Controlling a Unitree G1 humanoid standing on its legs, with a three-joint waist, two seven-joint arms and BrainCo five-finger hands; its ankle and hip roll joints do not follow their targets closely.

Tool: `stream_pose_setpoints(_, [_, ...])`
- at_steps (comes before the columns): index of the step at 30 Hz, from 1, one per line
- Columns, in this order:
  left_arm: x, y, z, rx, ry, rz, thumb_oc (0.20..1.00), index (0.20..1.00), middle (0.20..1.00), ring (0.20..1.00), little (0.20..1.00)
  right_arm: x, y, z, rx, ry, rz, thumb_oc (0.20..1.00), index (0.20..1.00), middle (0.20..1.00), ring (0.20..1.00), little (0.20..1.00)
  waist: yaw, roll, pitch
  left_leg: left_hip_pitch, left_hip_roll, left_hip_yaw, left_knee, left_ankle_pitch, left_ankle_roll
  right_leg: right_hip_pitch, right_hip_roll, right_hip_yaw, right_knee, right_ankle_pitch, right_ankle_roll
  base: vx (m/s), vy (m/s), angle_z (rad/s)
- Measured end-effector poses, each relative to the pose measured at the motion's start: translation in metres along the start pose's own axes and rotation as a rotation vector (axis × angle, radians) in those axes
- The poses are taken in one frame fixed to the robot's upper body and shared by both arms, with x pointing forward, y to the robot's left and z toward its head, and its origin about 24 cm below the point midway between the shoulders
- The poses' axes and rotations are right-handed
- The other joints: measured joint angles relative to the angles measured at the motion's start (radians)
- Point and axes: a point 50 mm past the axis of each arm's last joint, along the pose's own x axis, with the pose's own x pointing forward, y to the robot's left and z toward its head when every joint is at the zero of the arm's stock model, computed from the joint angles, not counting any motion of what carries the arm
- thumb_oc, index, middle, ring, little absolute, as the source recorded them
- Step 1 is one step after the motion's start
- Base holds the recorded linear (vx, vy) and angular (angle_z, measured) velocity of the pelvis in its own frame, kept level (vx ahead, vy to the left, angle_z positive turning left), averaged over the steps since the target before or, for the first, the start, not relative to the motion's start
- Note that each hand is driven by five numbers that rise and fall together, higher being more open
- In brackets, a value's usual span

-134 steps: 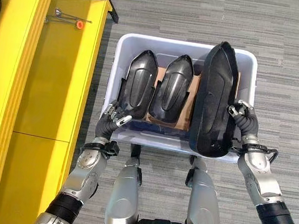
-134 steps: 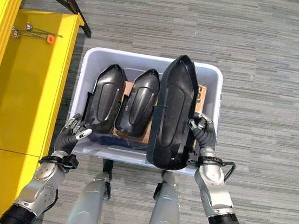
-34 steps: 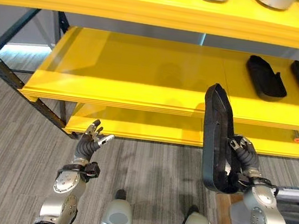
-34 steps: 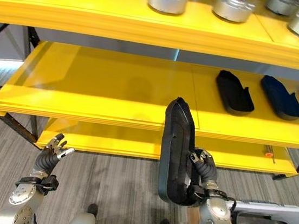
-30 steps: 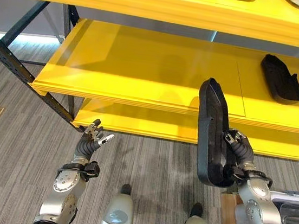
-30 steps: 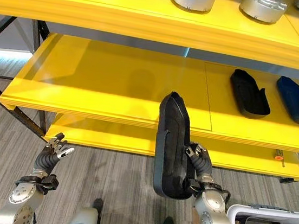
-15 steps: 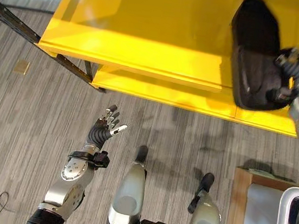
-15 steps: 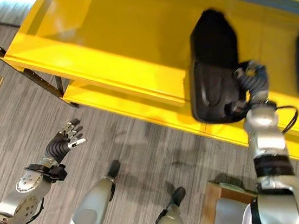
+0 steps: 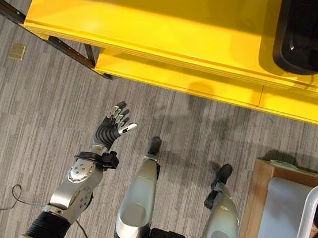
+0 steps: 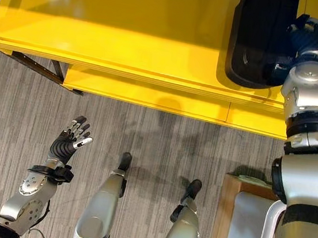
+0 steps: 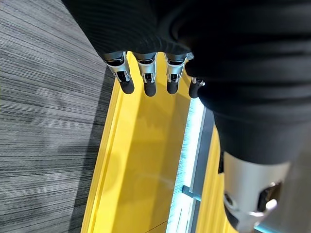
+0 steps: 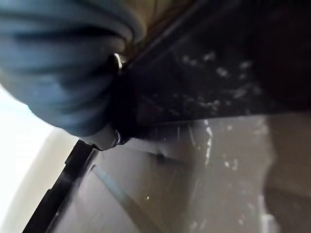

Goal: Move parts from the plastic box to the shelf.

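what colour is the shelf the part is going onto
Bright yellow. The shelf shows best in the right eye view, with the black part over it.

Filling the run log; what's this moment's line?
stage: placing | right hand: shut on part, over shelf | left hand: open, idle

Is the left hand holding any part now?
No, the left hand hangs open over the floor with straight fingers and holds nothing.

A long black moulded plastic part (image 10: 260, 41) is held hollow side up over the yellow metal shelf (image 10: 130, 22), near its front edge
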Motion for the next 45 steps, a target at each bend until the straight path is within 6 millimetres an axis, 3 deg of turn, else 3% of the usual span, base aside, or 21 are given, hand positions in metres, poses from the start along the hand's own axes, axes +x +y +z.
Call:
stream_pose_setpoints(3, [0.004, -0.003, 0.002, 0.0, -0.011, -0.003, 1.0, 1.0, 1.0, 1.0, 1.0, 0.002, 0.004, 0.006, 0.08, 0.02, -0.013, 0.2, 0.2, 0.2, 0.2, 0.2, 0.001, -0.001, 0.001, -0.046, 0.0, -0.007, 0.02, 0.002, 0.001, -0.037, -0.001, 0.0, 0.017, 0.0, -0.001, 0.03, -0.007, 0.05])
stream_pose_setpoints(7, [0.008, -0.007, 0.007, -0.001, -0.031, -0.011, 1.0, 1.0, 1.0, 1.0, 1.0, 0.002, 0.004, -0.008, 0.102, 0.081, -0.035, 0.2, 0.2, 0.2, 0.2, 0.2, 0.022, -0.001, 0.003, -0.057, -0.007, -0.019, 0.035, 0.002, 0.002, -0.038, -0.003, -0.006, 0.025, 0.001, -0.002, 0.02, 0.0, 0.06])
stream_pose_setpoints(10, [0.007, -0.006, 0.007, -0.01, -0.036, 0.0, 1.0, 1.0, 1.0, 1.0, 1.0, 0.003, 0.005, -0.004, 0.107, 0.075, -0.031, 0.2, 0.2, 0.2, 0.2, 0.2, 0.031, -0.001, 0.005, -0.059, -0.008, -0.023, 0.036, 0.001, 0.003, -0.037, -0.006, -0.01, 0.028, -0.003, -0.004, 0.03, -0.011, 0.07])
stream_pose_setpoints(15, [0.008, -0.009, 0.006, -0.032, -0.034, -0.01, 1.0, 1.0, 1.0, 1.0, 1.0, 0.007, 0.0, 0.019, 0.138, 0.038, -0.057, 0.2, 0.2, 0.2, 0.2, 0.2, 0.041, -0.001, 0.005, -0.079, -0.012, -0.044, 0.045, 0.004, 0.002, -0.034, -0.005, -0.033, 0.026, -0.003, -0.004, 0.0, -0.005, 0.1])
stream_pose_setpoints(20, [0.012, -0.012, 0.011, -0.031, -0.055, -0.016, 1.0, 1.0, 1.0, 1.0, 1.0, 0.01, -0.009, 0.026, 0.124, 0.052, -0.105, 0.2, 0.2, 0.2, 0.2, 0.2, 0.067, -0.001, 0.005, -0.097, -0.026, -0.058, 0.049, 0.005, 0.003, -0.042, -0.014, -0.038, 0.025, -0.001, -0.001, 0.0, 0.01, 0.09])
stream_pose_setpoints(23, [0.012, -0.012, 0.013, -0.035, -0.069, -0.019, 1.0, 1.0, 1.0, 1.0, 1.0, 0.012, -0.027, 0.044, 0.12, 0.008, -0.147, 0.2, 0.2, 0.2, 0.2, 0.2, 0.072, -0.001, 0.005, -0.116, -0.032, -0.071, 0.053, 0.009, 0.007, -0.043, -0.018, -0.058, 0.023, 0.0, -0.001, 0.01, 0.002, 0.15])
stream_pose_setpoints(27, [0.013, -0.011, 0.014, -0.032, -0.072, -0.017, 1.0, 1.0, 1.0, 1.0, 1.0, 0.012, -0.032, 0.05, 0.111, -0.008, -0.158, 0.2, 0.2, 0.2, 0.2, 0.2, 0.079, -0.001, 0.005, -0.124, -0.036, -0.076, 0.063, 0.009, 0.007, -0.043, -0.02, -0.061, 0.024, 0.001, 0.001, 0.0, 0.0, 0.03])
stream_pose_setpoints(28, [0.013, -0.01, 0.015, -0.027, -0.072, -0.015, 1.0, 1.0, 1.0, 1.0, 1.0, 0.012, -0.032, 0.05, 0.111, -0.008, -0.158, 0.442, 0.442, 0.442, 0.442, 0.442, 0.079, -0.001, 0.005, -0.124, -0.036, -0.077, 0.063, 0.009, 0.008, -0.043, -0.019, -0.061, 0.024, 0.001, 0.002, 0.0, 0.0, 0.0])
stream_pose_setpoints(29, [0.013, -0.01, 0.015, -0.024, -0.072, -0.01, 1.0, 1.0, 1.0, 1.0, 1.0, 0.012, -0.032, 0.05, 0.111, -0.007, -0.159, 1.0, 1.0, 1.0, 1.0, 1.0, 0.079, -0.001, 0.005, -0.124, -0.036, -0.077, 0.063, 0.01, 0.008, -0.043, -0.019, -0.061, 0.024, 0.002, 0.002, 0.0, 0.0, 0.0])
stream_pose_setpoints(45, [0.014, -0.008, 0.016, -0.035, -0.068, 0.014, 1.0, 1.0, 1.0, 1.0, 1.0, 0.012, -0.04, 0.052, 0.238, 0.004, -0.239, 1.0, 1.0, 1.0, 1.0, 1.0, 0.054, -0.001, 0.005, -0.127, -0.045, -0.072, 0.066, 0.011, 0.009, -0.046, -0.029, -0.061, 0.02, 0.008, 0.008, 0.0, 0.0, 0.0])
